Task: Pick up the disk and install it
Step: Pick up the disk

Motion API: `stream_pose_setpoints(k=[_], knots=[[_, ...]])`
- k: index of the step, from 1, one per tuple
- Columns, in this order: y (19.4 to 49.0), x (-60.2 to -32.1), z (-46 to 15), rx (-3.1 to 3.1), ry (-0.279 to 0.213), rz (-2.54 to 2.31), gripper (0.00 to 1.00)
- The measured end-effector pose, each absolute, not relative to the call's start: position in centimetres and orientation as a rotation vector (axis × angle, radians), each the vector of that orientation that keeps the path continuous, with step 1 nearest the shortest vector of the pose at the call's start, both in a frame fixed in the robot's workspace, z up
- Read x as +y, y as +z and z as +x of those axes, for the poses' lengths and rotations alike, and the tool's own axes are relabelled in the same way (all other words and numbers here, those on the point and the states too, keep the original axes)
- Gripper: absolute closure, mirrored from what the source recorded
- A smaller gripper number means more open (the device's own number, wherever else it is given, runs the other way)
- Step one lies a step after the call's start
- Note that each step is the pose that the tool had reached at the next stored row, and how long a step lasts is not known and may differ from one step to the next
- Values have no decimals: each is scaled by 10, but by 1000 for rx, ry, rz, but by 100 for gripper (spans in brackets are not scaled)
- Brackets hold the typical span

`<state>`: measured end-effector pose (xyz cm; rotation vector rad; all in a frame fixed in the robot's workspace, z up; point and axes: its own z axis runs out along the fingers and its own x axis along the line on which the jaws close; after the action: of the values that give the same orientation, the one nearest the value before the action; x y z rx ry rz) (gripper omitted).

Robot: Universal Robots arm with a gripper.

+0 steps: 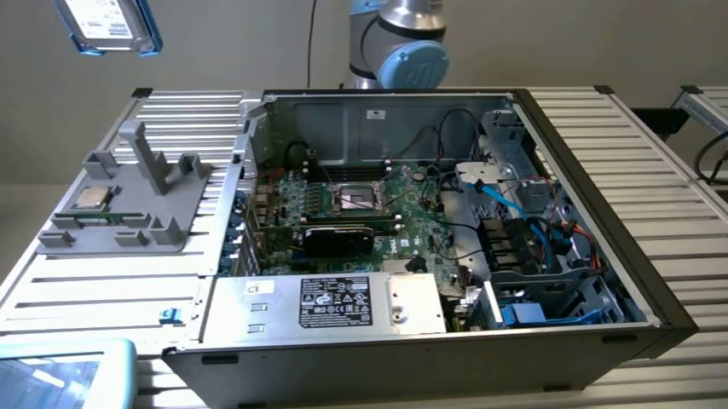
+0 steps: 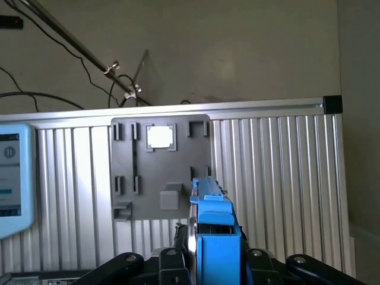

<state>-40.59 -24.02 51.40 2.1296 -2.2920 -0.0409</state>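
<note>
The disk (image 1: 108,25) hangs high in the air at the exterior view's upper left, above the far corner of the table; its white label and blue rails show. In the wrist view the disk (image 2: 214,237) is seen edge-on, with a blue rail facing the camera, and my gripper (image 2: 211,264) is shut on it with black finger links on both sides. Below it lie the grey fixture plate (image 2: 160,172) and the ribbed metal table (image 2: 279,178).
An open computer case (image 1: 592,230) fills the table's middle, with the motherboard (image 1: 353,204), a silver power supply box (image 1: 341,302) and a drive bay with blue cables (image 1: 546,281). The grey fixture (image 1: 125,204) holds a small square chip (image 1: 91,198). A blue-framed screen (image 1: 57,375) lies at the front corner.
</note>
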Motion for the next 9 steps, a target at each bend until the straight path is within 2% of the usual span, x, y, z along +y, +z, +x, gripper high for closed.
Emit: stream_pose_setpoints(k=[9], knots=[[522,-260,-387,-2296,-48,2133,63]])
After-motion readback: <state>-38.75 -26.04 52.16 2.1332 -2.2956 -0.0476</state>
